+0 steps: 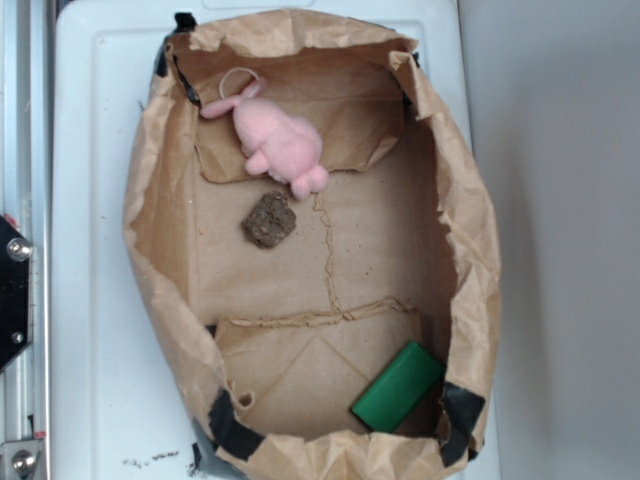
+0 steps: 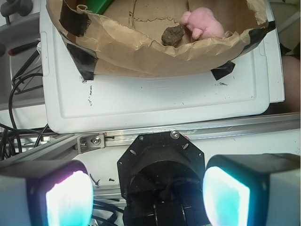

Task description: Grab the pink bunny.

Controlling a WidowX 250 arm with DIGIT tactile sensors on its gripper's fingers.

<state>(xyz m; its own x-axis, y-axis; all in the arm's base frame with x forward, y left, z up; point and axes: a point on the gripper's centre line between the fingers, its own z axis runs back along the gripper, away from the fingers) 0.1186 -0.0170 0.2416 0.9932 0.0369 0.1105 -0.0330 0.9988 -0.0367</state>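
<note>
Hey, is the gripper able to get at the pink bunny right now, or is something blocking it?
Probably yes. The pink bunny lies uncovered in the open-topped paper bag, apart from the brown lump. The gripper is open but outside the bag, so it must clear the rim.

One camera hangs overhead, looking straight down into the paper bag on the white tray. My wrist camera sits high and well back, looking down past my fingers, with the bag at the top edge of its view. Both views share the bag and tray.
</note>
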